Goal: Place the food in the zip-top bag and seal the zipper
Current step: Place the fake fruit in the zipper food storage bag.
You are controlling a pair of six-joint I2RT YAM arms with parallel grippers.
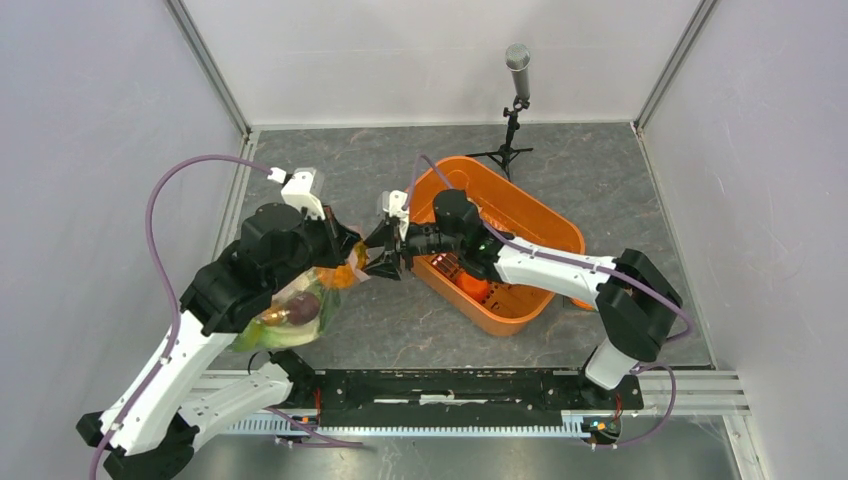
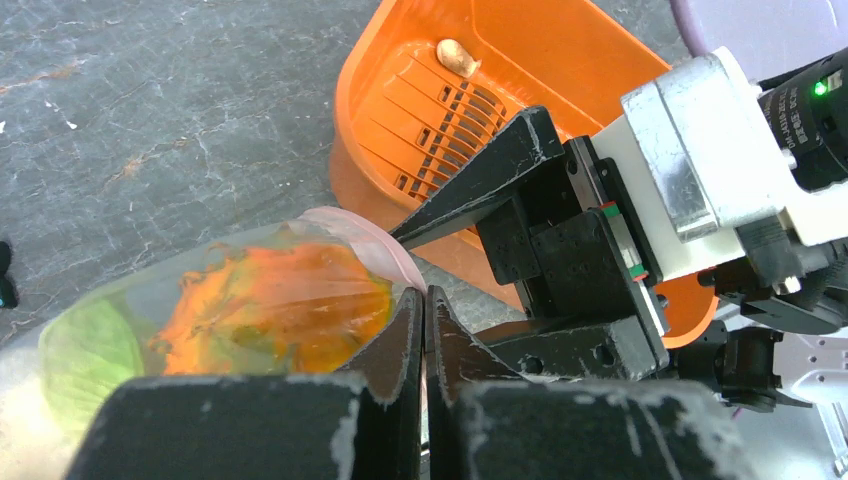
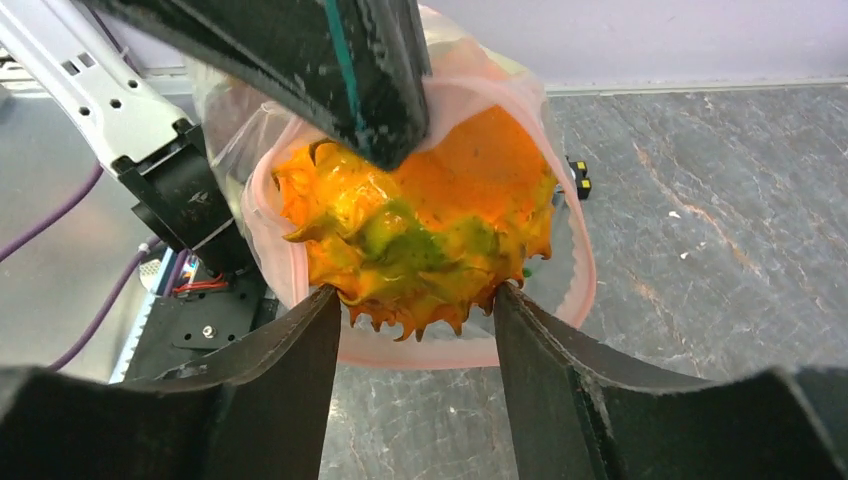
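The clear zip-top bag [image 1: 296, 312] hangs from my left gripper [image 1: 350, 245], which is shut on its pinkish zipper [image 2: 375, 245] at the mouth. In the left wrist view my left gripper [image 2: 427, 295] pinches that strip. Inside the bag are an orange spiky fruit, a purple fruit [image 1: 300, 310] and green cabbage [image 2: 85, 350]. My right gripper [image 3: 415, 295] is open at the bag's mouth [image 3: 460, 350]. Its fingertips [image 3: 325, 305] stand at either side of the orange fruit's spiky end. The right gripper also shows in the top view [image 1: 385, 255].
The orange slotted basket [image 1: 520, 225] stands right of the bag, under my right arm. It holds a small orange piece [image 1: 475, 288] and a pale piece [image 2: 458, 55]. A microphone on a stand [image 1: 517, 100] is at the back. Walls close in on both sides.
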